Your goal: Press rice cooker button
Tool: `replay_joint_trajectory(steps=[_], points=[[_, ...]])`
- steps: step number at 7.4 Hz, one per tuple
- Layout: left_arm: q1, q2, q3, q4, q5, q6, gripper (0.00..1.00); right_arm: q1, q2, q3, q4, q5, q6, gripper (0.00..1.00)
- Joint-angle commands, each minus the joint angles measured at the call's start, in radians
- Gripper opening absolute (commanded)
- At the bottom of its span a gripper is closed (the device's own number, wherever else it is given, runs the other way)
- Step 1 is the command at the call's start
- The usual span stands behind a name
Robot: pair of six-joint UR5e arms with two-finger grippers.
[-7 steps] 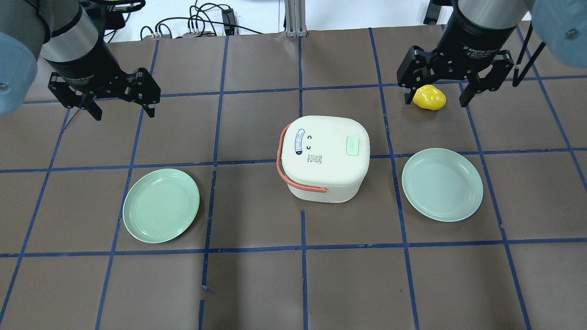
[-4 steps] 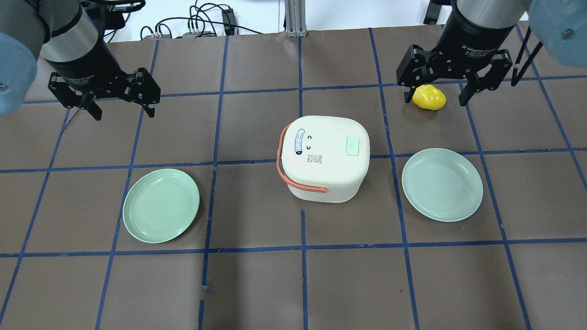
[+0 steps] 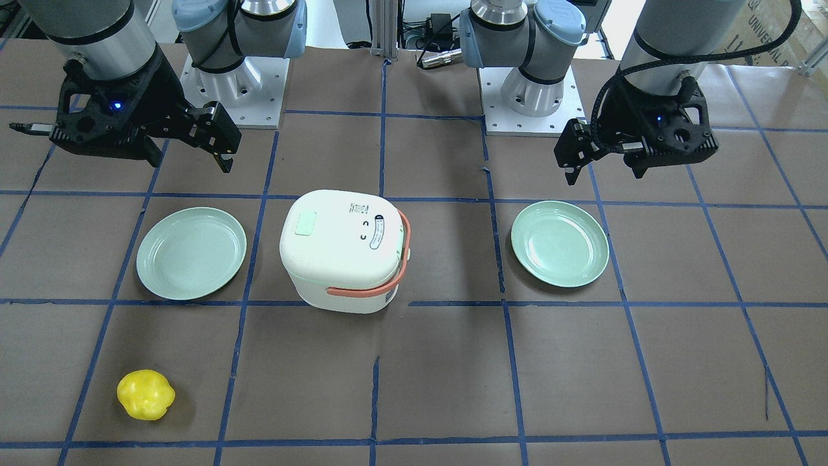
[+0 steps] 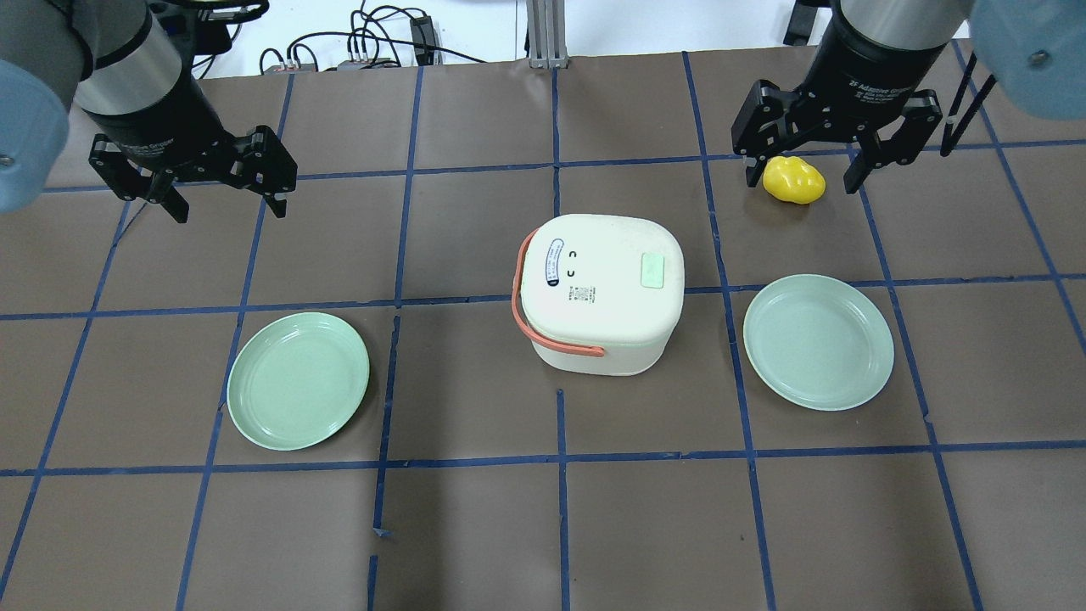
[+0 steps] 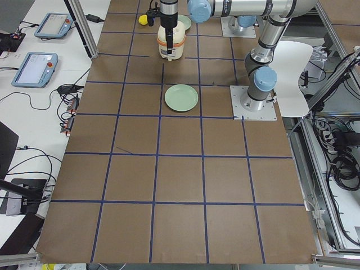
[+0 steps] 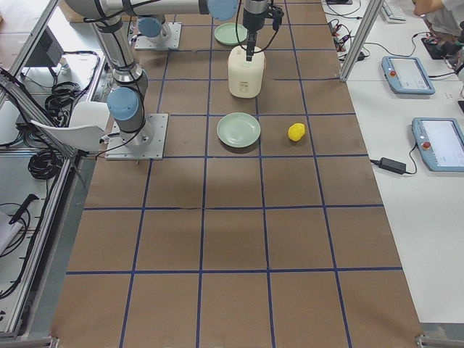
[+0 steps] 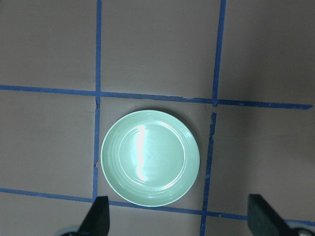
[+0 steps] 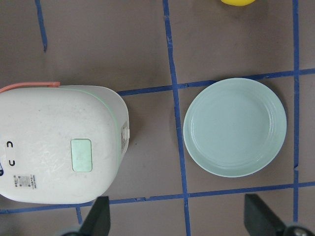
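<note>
Rice cooker (image 4: 598, 293) mid-worktop (image 4: 475, 526), untouched by either arm.

Pale green button (image 4: 652, 271) on the lid's right part, orange handle (image 4: 543, 335) round the left and near sides. Left pincer (image 4: 229, 208) released, held high on the left; right pincer (image 3: 189, 157) likewise released, high on the right. Green plates left (image 4: 298, 380) and right (image 4: 819, 341) of the cooker, apart from it; yellow lump (image 4: 793, 180) at far right.

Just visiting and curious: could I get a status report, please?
Left gripper open, right gripper open, both empty. Rice cooker shut, green button untouched. Two plates and yellow toy sit apart from it.
</note>
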Motion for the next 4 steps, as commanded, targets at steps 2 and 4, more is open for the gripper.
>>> replay_joint_trajectory(steps=[2, 4], points=[[0.0, 0.0, 0.0, 0.0, 0.0, 0.0, 1.0, 0.002, -0.005, -0.009, -0.002, 0.01, 0.001, 0.19], [0.0, 0.0, 0.0, 0.0, 0.0, 0.0, 1.0, 0.017, 0.0, -0.029, -0.002, 0.052, 0.003, 0.13]])
